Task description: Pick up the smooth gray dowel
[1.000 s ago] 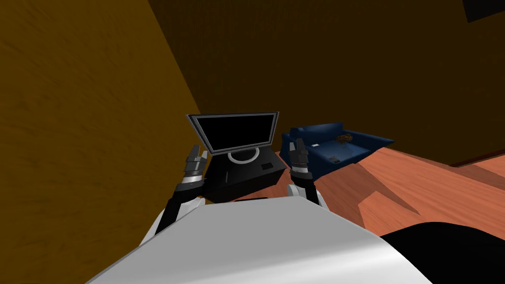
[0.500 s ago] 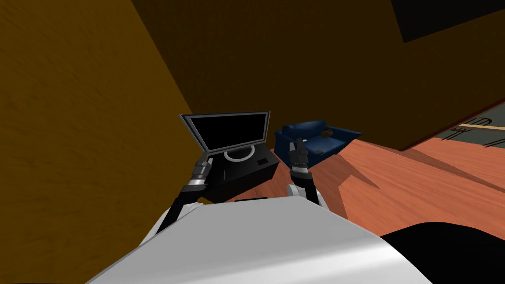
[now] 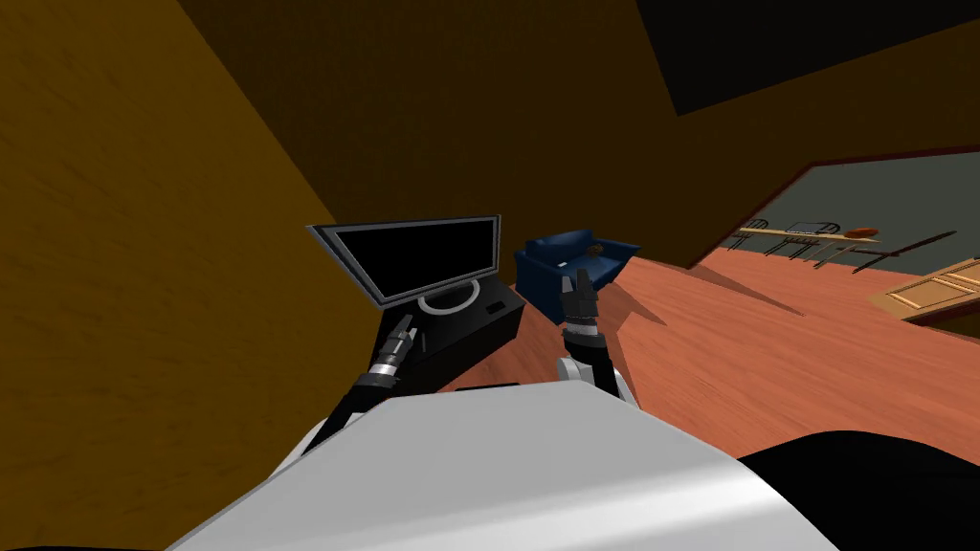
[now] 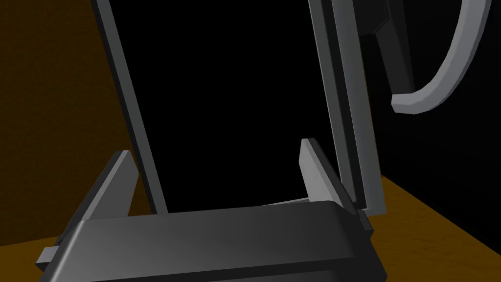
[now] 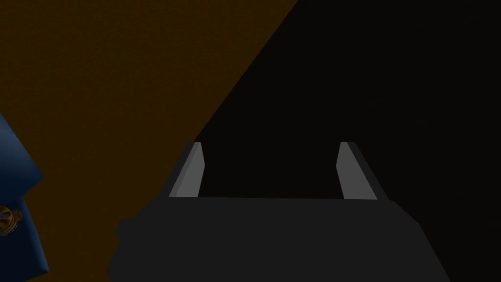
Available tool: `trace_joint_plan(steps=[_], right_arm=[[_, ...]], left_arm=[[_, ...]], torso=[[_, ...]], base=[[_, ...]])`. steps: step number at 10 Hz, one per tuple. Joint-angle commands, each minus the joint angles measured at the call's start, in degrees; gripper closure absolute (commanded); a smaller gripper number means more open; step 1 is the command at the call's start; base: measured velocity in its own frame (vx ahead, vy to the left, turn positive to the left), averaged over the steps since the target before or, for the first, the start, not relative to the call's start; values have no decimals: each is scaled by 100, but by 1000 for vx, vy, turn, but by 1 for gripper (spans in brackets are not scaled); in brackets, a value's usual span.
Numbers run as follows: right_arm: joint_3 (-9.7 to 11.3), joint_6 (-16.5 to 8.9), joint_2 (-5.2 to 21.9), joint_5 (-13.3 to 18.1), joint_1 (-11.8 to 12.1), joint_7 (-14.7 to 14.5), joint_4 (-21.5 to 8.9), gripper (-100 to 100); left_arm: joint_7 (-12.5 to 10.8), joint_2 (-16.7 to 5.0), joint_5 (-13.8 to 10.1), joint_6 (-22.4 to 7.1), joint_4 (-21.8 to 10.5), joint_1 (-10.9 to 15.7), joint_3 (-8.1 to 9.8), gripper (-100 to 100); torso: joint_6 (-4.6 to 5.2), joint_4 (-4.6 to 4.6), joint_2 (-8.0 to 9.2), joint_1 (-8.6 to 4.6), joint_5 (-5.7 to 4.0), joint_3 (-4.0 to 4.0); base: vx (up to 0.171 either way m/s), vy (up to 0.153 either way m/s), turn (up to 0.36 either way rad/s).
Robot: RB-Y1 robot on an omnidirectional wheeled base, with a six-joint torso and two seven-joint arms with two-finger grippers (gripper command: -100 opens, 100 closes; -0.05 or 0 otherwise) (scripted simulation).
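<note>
Floor [image 3: 766,344]: reddish planks; carries stand and sofa.
Stand [image 3: 474,333]: black, low; TV [image 3: 412,253] upright on top, on grey ring foot [image 3: 442,310].
Sofa [image 3: 545,273]: blue, just right of stand; small brown item [image 3: 595,250] on seat.

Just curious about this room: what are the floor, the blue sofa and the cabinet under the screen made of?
The floor looks like reddish wood boards: plank seams and grain streaks. The blue sofa seems upholstered, matte, with rounded cushions; fabric or leather, I cannot tell. The cabinet is plain matte black, no grain, so its material stays open.
</note>
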State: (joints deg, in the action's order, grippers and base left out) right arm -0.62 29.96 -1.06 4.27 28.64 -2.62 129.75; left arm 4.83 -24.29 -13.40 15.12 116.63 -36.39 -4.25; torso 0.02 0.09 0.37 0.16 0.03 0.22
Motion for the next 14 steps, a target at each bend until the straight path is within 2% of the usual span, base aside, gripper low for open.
trace_joint_plan(steps=[1, 3, 4, 5, 6, 7, 8, 9, 10, 11, 12, 14], right_arm=[[0, 0, 0, 0, 0, 0, 0, 0], [0, 0, 0, 0, 1, 0, 0, 0], [0, 0, 0, 0, 1, 0, 0, 0], [-1, 0, 0, 0, 2, 0, 0, 0], [-1, 0, 0, 0, 2, 0, 0, 0], [-1, 0, 0, 0, 2, 0, 0, 0], [-1, 0, 0, 0, 2, 0, 0, 0], [-1, 0, 0, 0, 2, 0, 0, 0], [-1, 0, 0, 0, 2, 0, 0, 0], [-2, 0, 1, 0, 3, 0, 0, 0], [-1, 0, 1, 0, 2, 0, 0, 0], [-1, 0, 1, 0, 2, 0, 0, 0]], left_arm=[[51, -3, -14, -86, -163, -30, -117, -100], [2, -291, -211, -246, -562, -146, -282, -100], [2, -291, -211, -246, -602, -146, -282, -100], [-21, -427, -310, -329, -817, -208, -369, -100], [-21, -427, -310, -329, -831, -208, -369, -100], [-42, -558, -409, -415, -1049, -273, -458, -100], [-42, -558, -409, -415, -1066, -273, -458, -100], [-63, -683, -506, -501, -1259, -341, -549, -100], [-63, -683, -506, -501, -1305, -341, -549, -100], [-82, -803, -603, -589, -1533, -412, -641, -100], [-82, -803, -603, -589, -1547, -412, -641, -100], [-115, -1025, -791, -767, -2006, -561, -827, -100]], torso=[[0, 0, 0, 0, 0, 0], [0, -5, -22, 3, 1, -13], [1, -5, -25, 2, 1, -14], [-6, -6, -29, 4, 1, -16], [-3, -7, -31, 3, 0, -18], [-4, -7, -35, 4, 1, -20], [-4, -8, -35, 5, 1, -20], [-4, -8, -38, 5, 1, -22], [-1, -8, -39, 6, 1, -23], [-6, -8, -41, 7, 2, -23], [-2, -9, -44, 8, 1, -25], [-2, -10, -46, 10, 2, -26]], base=[[-52, 15, -114], [-35, 4, -343], [-27, 9, -116], [-16, 0, -237], [-11, 5, -167], [-7, 5, -226], [-6, 8, -174], [-2, 5, -326], [1, 12, -177], [10, 9, -318], [10, 16, -156], [26, 21, -363]])
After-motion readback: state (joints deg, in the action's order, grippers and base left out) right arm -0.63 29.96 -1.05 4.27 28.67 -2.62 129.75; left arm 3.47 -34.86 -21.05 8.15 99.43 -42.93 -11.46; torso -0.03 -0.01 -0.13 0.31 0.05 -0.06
